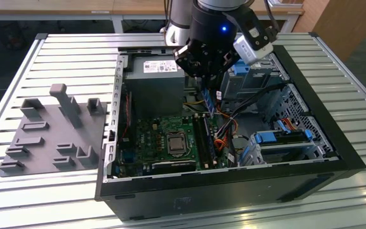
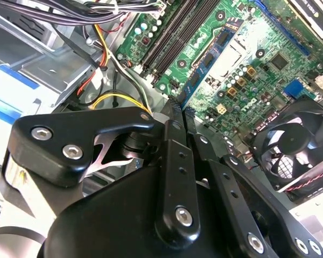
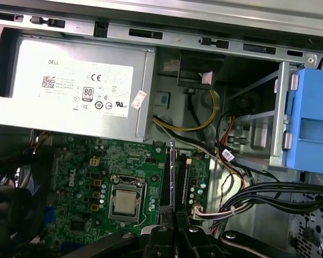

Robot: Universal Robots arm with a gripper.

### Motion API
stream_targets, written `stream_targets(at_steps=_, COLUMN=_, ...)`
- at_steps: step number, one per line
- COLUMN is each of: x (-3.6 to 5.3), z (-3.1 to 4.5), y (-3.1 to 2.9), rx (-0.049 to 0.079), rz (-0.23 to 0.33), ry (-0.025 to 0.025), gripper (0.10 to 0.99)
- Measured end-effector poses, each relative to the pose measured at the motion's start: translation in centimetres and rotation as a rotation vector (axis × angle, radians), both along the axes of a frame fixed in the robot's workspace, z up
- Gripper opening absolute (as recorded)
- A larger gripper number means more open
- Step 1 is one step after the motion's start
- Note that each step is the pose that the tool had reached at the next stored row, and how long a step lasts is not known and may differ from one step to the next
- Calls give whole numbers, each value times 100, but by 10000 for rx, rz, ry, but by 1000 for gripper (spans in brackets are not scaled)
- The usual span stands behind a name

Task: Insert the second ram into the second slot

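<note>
Holding the ram stick [image 1: 211, 102] on edge in the gripper [image 1: 209, 89], with the fingers [image 2: 172, 140] pinched narrow on one end of it. Hanging over the green board [image 1: 146, 138], right above the long black slots [image 1: 203, 138] and just beside the square chip socket [image 1: 175, 143]. Cannot tell whether it is touching a slot. Showing as a thin edge-on line in the first wrist view, running out from the fingertips across the board.

On to the print. Reading nothing aloud, but noting a big white label [image 3: 70, 88] full of text and symbols on the grey power box [image 3: 11, 115], and a small slanted sticker [image 3: 138, 99] near its corner. White lettering on the board too, close by a black fan [image 2: 296, 140]. Past the slots, a tangle of yellow, red and black cables [image 3: 204, 121] and a bright blue bracket [image 3: 312, 123].

Pulling back: all of it inside an open black computer case [image 1: 310, 181], lying on its side on a table of ribbed metal slats [image 1: 62, 52]. Just beside the case, on the exterior view's left, a grey moulded tray [image 1: 49, 133] with upright posts. Behind the table, a wooden desktop [image 1: 55, 5], and a wooden panel [image 1: 342, 24] off to the exterior view's right.
</note>
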State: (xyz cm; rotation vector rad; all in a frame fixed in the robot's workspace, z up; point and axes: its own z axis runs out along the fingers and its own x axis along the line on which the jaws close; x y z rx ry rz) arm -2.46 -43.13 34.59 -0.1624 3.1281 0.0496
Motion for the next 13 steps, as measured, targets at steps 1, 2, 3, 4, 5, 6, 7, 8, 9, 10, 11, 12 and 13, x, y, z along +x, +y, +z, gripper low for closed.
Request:
stream_targets(at_steps=1, x=0, z=-2, y=0, rx=-1, rz=-13, ry=0, gripper=137)
stream_targets(at_steps=2, x=0, z=-5, y=0, rx=-1, rz=-26, ry=0, gripper=137)
stream_targets(at_steps=3, x=0, z=-8, y=0, rx=-1, rz=-38, ry=0, gripper=137)
stream_targets(at_steps=4, x=0, z=-11, y=0, rx=-3, rz=-46, ry=0, gripper=137)
stream_targets(at_steps=5, x=0, z=-13, y=0, rx=-5, rz=-54, ry=0, gripper=137)
stream_targets(at_steps=6, x=0, z=-16, y=0, rx=-7, rz=-59, ry=0, gripper=137)
stream_targets(at_steps=7, x=0, z=-19, y=0, rx=-9, rz=-65, ry=0, gripper=137)
stream_targets(at_steps=8, x=0, z=-22, y=0, rx=-13, rz=-70, ry=0, gripper=137)
stream_targets(at_steps=9, x=0, z=-25, y=0, rx=-16, rz=-77, ry=0, gripper=137)
stream_targets(at_steps=10, x=0, z=-28, y=0, rx=-20, rz=-82, ry=0, gripper=137)
stream_targets(at_steps=11, x=0, z=-31, y=0, rx=-23, rz=-88, ry=0, gripper=137)
stream_targets(at_steps=12, x=0, z=-34, y=0, rx=-25, rz=-95, ry=0, gripper=137)
stream_targets(at_steps=13, x=0, z=-38, y=0, rx=-27, rz=-103, ry=0, gripper=137)
